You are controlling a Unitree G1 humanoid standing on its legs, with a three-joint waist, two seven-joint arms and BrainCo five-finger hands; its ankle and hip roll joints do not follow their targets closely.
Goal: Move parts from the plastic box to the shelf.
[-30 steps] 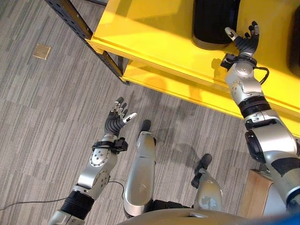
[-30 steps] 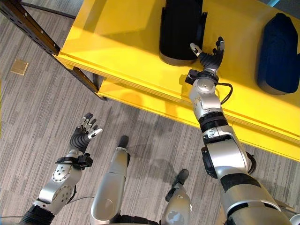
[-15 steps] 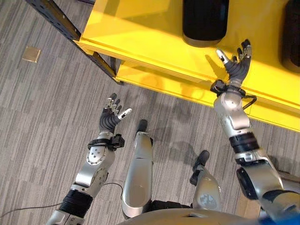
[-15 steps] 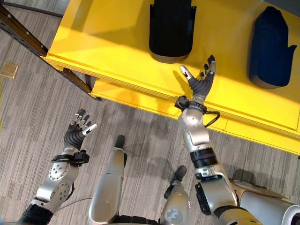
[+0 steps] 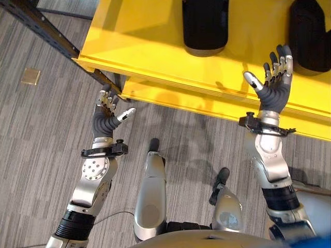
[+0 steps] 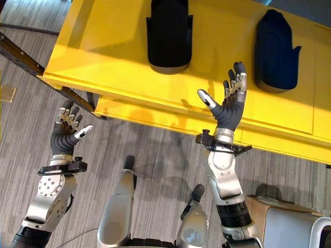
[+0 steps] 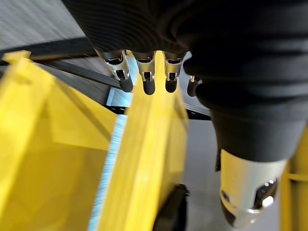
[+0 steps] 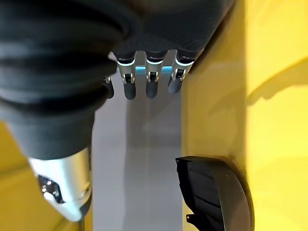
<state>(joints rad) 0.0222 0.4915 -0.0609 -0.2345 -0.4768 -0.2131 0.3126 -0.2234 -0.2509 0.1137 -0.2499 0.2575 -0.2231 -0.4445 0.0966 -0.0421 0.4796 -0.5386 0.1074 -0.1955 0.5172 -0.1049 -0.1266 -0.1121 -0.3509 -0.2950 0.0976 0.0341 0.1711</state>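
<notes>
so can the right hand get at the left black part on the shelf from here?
Probably yes. The right hand is open and empty above the yellow shelf, with bare shelf between it and the black part.

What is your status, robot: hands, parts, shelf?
Left hand open, over floor. Right hand open, empty, at front edge of yellow shelf. Two black parts resting on shelf. Nothing in the way.

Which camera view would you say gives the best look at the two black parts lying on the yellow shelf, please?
The right eye view: the right black part lies whole on the yellow shelf, the left one is cut off at the top. The left eye view cuts both off at the frame's edge. The right wrist view shows one part's rounded end close up; the left wrist view shows just a dark sliver.
</notes>
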